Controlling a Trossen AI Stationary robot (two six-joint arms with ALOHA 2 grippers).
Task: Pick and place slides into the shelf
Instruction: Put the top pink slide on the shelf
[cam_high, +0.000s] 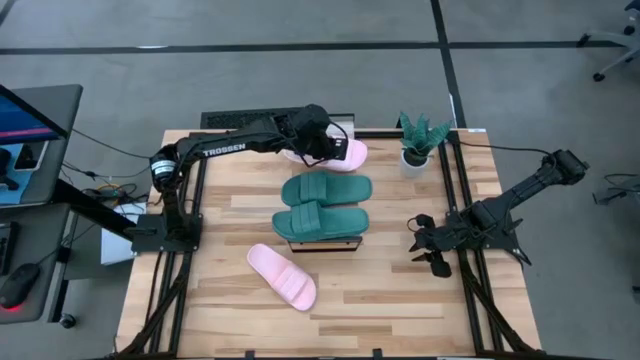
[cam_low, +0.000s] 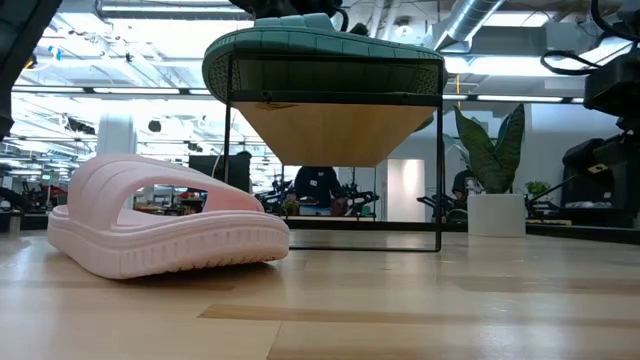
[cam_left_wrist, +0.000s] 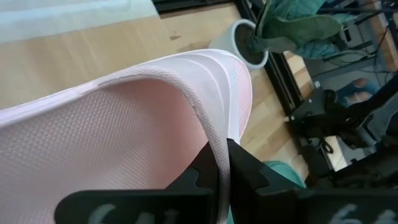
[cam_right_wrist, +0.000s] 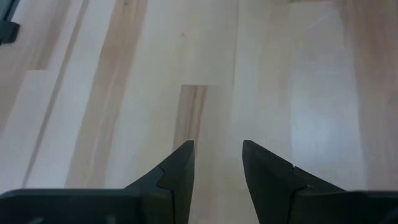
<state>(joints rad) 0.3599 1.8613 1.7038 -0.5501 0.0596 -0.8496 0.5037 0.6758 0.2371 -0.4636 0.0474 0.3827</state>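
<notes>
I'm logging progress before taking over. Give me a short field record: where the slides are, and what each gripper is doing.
green slides: both on the shelf top, side by side
pink slide one: pinched at its edge by the left gripper, at the table's far edge near the potted plant
pink slide two: loose on the table, in front of the shelf
right gripper: open, empty, over bare table at the right side

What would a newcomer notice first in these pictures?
Two green slides lie side by side on the shelf at mid-table. Behind them, the left end effector is shut on a pink slide near the potted plant. Another pink slide lies on the table in front.
</notes>
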